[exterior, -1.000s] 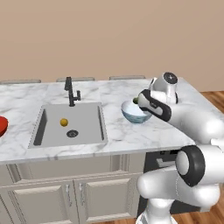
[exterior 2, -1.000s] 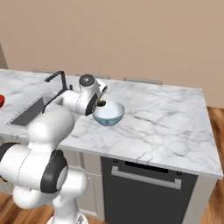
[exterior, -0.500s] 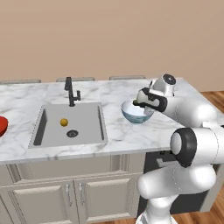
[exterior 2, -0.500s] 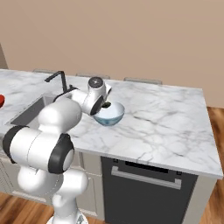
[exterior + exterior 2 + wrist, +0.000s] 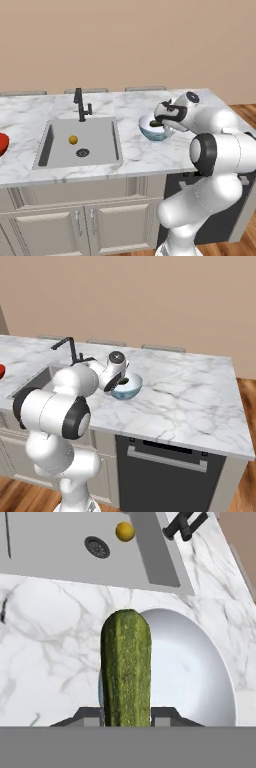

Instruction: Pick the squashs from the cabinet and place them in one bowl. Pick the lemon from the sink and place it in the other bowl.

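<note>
Fingers [image 5: 127, 716] clenched on one squash [image 5: 126, 667], tips hidden behind it, above pale bowl [image 5: 200, 677], red bowl [image 5: 2, 143] cut off at left edge, lemon [image 5: 73, 140] in sink [image 5: 60, 155], marble table [image 5: 190, 401], beige wall.

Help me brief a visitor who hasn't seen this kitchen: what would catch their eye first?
The dark green squash clamped in the gripper, poised over the pale blue-white bowl on the marble counter. Next, the yellow lemon lying in the grey sink near the drain, left of that bowl.
</note>
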